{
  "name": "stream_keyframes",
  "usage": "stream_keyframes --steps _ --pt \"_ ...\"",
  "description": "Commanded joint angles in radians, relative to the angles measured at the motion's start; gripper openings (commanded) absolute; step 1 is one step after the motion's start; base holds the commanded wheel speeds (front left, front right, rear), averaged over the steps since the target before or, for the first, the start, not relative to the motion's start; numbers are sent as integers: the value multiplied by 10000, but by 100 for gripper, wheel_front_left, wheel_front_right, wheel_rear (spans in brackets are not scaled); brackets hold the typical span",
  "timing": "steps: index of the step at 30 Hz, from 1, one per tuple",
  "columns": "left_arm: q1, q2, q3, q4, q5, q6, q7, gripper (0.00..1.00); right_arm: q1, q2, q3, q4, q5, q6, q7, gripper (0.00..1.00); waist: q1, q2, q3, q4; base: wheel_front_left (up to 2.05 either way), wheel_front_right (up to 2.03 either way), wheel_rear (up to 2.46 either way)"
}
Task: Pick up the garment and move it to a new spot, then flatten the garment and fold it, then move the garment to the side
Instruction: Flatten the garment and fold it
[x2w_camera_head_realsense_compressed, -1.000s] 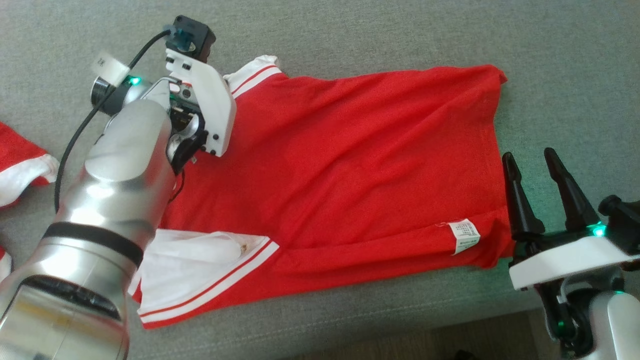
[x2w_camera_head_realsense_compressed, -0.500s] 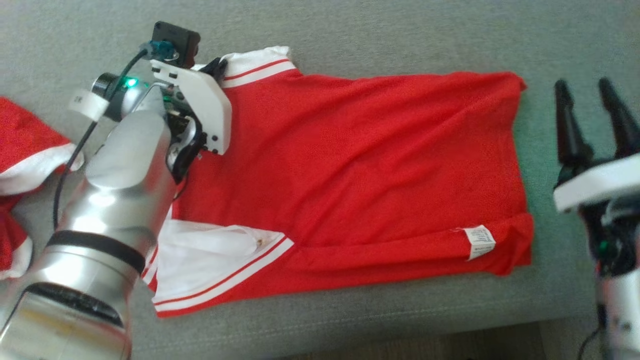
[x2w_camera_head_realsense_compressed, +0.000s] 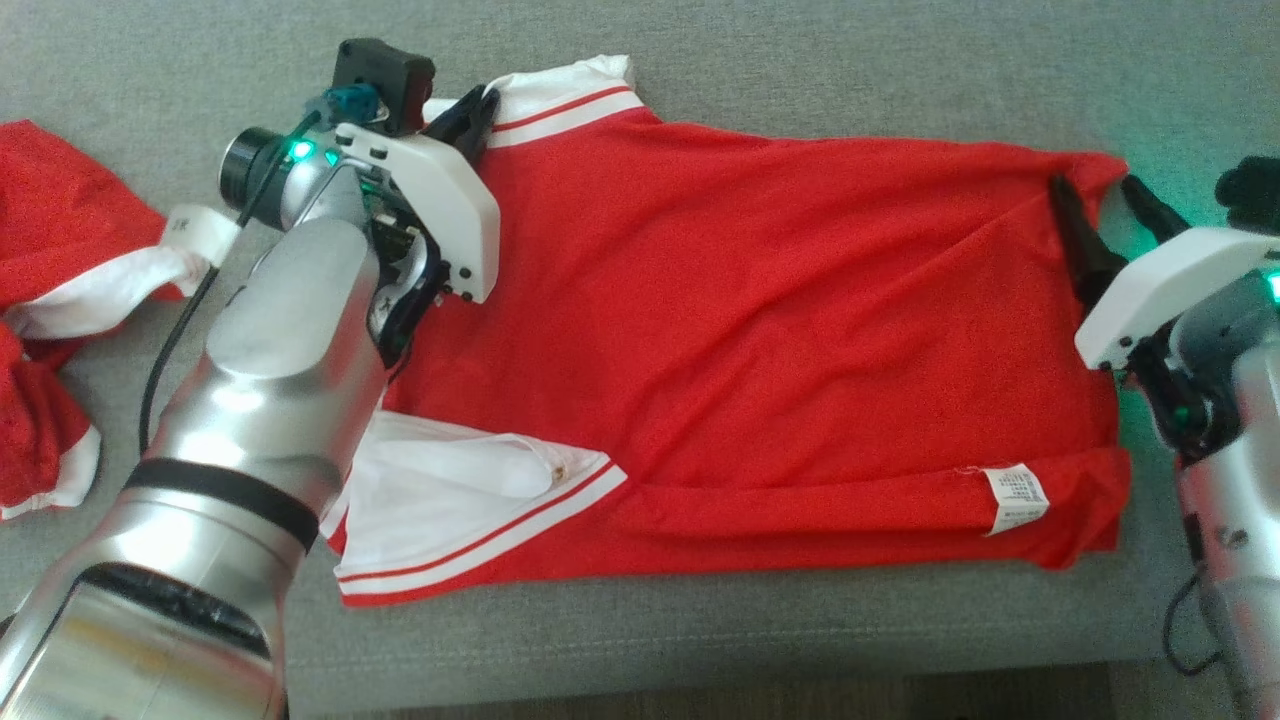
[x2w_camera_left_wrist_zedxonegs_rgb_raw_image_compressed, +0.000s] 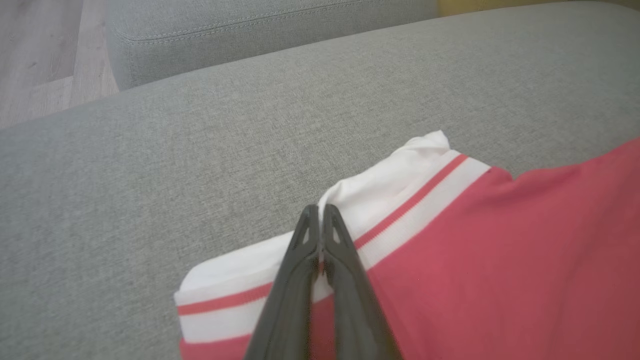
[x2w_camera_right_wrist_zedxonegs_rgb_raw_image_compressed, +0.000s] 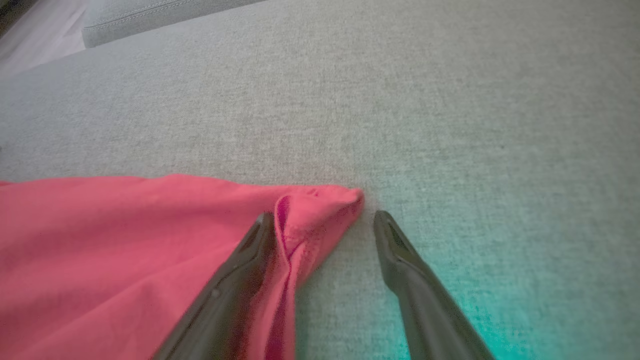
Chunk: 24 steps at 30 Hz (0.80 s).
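Note:
The garment (x2w_camera_head_realsense_compressed: 760, 330) is red with white striped trim and lies spread on the grey sofa cushion (x2w_camera_head_realsense_compressed: 800, 70). My left gripper (x2w_camera_head_realsense_compressed: 478, 108) is at the garment's far left corner, shut on the white-trimmed sleeve (x2w_camera_left_wrist_zedxonegs_rgb_raw_image_compressed: 400, 200). In the left wrist view the gripper (x2w_camera_left_wrist_zedxonegs_rgb_raw_image_compressed: 317, 210) has its fingers pressed together over the trim. My right gripper (x2w_camera_head_realsense_compressed: 1095, 190) is open at the far right corner. In the right wrist view that gripper (x2w_camera_right_wrist_zedxonegs_rgb_raw_image_compressed: 324, 216) has its left finger lying on the red cloth and the bunched corner (x2w_camera_right_wrist_zedxonegs_rgb_raw_image_compressed: 320, 205) between the fingers.
Another red and white garment (x2w_camera_head_realsense_compressed: 60, 250) lies bunched at the left. The cushion's front edge (x2w_camera_head_realsense_compressed: 700, 660) runs along the bottom, with floor below it. A second grey cushion (x2w_camera_left_wrist_zedxonegs_rgb_raw_image_compressed: 250, 30) and wooden floor (x2w_camera_left_wrist_zedxonegs_rgb_raw_image_compressed: 40, 50) lie beyond the sleeve.
The head camera has shifted. My right gripper has moved from beside the near right hem up to the far right corner, still open. The left gripper stays shut on the sleeve.

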Motion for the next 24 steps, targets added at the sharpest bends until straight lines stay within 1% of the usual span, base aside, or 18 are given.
stream_keyframes --steps 1,4,5,6,7,8,14,20,24 --pt "-260 251 177 -292 -72 8 -163 0 -293 -329 322 -29 156 65 7 100 -1 0 18 29 0 0 0" --pt "-255 264 132 -292 -95 -9 -279 0 -456 -446 605 358 375 65 -8 100 -1 0 45 66 0 0 0" --pt "-257 263 124 -305 -107 -14 -339 0 -516 -482 662 462 433 65 -50 85 -1 0 55 83 0 0 0" --pt "-257 263 124 -305 -107 -14 -339 0 -516 -482 662 462 433 65 -50 85 -1 0 55 83 0 0 0" --pt "-261 271 111 -324 -97 -13 -427 0 -571 -495 698 575 523 65 -69 29 -1 0 57 103 0 0 0" --pt "-262 270 122 -345 -117 -15 -520 0 -642 -540 767 663 551 65 -87 0 -1 0 61 123 0 0 0" --pt "-345 343 221 -640 -108 131 -1357 0 -1283 -858 937 503 672 65 -997 0 -1 0 -28 207 0 0 0" --pt "-206 516 326 -1356 119 516 -1925 0 -1603 -1166 1052 118 768 65 -1889 0 -1 0 -208 315 0 0 0" --pt "309 649 452 -2209 282 773 -2024 0 -1482 -1205 1115 40 827 65 -2046 0 -1 0 -306 366 0 0 0"
